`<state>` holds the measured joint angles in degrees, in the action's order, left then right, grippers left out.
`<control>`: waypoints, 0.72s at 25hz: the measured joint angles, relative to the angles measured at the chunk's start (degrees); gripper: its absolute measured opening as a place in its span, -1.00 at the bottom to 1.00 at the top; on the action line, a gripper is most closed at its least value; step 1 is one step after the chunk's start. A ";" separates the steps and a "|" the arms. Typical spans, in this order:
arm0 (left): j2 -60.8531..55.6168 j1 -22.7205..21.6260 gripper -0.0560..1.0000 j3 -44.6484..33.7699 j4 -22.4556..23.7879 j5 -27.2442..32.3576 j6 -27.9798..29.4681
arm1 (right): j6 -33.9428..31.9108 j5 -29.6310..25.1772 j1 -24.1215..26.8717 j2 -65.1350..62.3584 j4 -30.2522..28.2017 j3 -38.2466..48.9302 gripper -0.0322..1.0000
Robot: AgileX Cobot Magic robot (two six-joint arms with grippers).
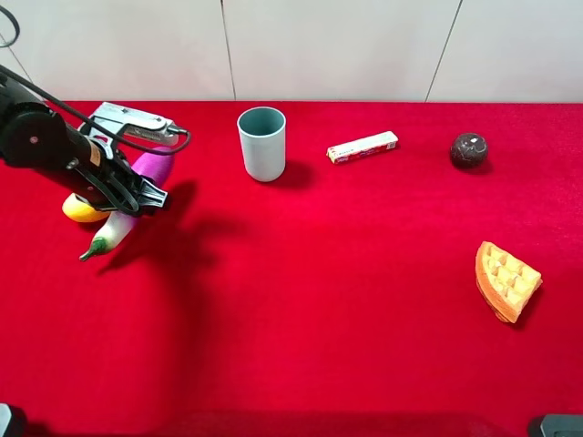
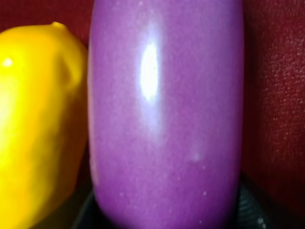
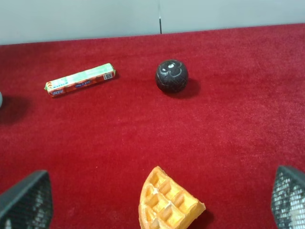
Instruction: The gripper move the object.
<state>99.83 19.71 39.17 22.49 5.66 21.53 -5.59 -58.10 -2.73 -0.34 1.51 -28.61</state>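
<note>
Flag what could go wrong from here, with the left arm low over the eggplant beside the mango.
1. The mango lies right against the eggplant, so the fingers of the left gripper could catch the mango, shove it, or drag it along.
2. The eggplant's skin is glossy and rounded, so it may slip or roll out of the fingers.

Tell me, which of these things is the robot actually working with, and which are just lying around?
Part of the job:
left gripper
purple eggplant

Just lying about:
yellow mango
grey-blue cup
small box
dark ball
waffle wedge
</note>
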 joint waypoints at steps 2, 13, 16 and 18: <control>0.36 0.00 0.03 0.00 0.00 -0.19 0.05 | 0.00 0.00 0.00 0.00 0.00 0.00 0.41; 0.38 0.00 0.18 -0.04 0.00 -0.42 0.05 | 0.00 -0.06 0.00 0.00 0.00 0.00 0.41; 0.38 0.00 0.33 -0.04 0.00 -0.42 0.05 | 0.00 -0.06 0.00 0.00 0.00 0.00 0.41; 0.38 0.00 0.40 -0.04 0.00 -0.42 0.05 | 0.00 -0.06 0.00 0.00 0.00 0.00 0.41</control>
<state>100.21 19.71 39.13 22.49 5.24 21.58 -5.59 -58.16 -2.73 -0.34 1.51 -28.61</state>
